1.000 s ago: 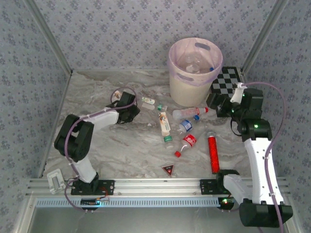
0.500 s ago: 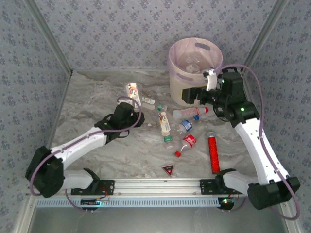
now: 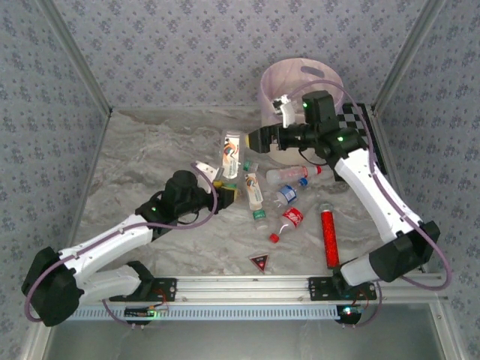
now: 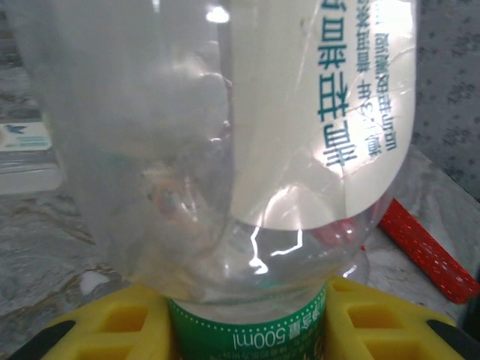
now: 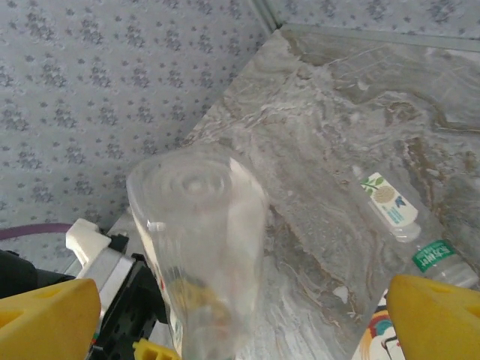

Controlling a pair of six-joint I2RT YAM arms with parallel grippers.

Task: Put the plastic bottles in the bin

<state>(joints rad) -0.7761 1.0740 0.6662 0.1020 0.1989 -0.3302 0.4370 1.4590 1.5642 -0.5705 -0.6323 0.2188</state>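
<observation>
Bottles (image 3: pixel 288 174) lie loose on the marbled table (image 3: pixel 150 150) in the top view, clustered between the two arms in front of the cream-white bin (image 3: pixel 300 75), whose pink liner shows behind the right arm's wrist. The left gripper (image 3: pixel 223 187) is clamped tight on the neck end of a clear bottle (image 3: pixel 231 153) with a white and orange label, holding it lifted with its base end away from the jaws. The right gripper (image 3: pixel 260 139) hangs just beside that bottle's far end, jaws spread to their widest and holding nothing. A red glittery tube (image 3: pixel 328 237) and a small red triangle (image 3: pixel 259 262) lie nearer the arm bases, and a checkerboard (image 3: pixel 366 120) sits right of the bin. From the left wrist, yellow fingers (image 4: pixel 112 324) pinch the bottle at its green band, the crumpled clear body and a cream label with teal print rising above them; the red tube (image 4: pixel 427 247) lies on the table to the right. From the right wrist, that gripper's two yellow fingers (image 5: pixel 45 319) stand far apart at the bottom corners, and the held bottle's round base (image 5: pixel 196 187) faces the camera between them, touching neither. Another bottle (image 5: pixel 390 206) lies flat on the marble beyond.
</observation>
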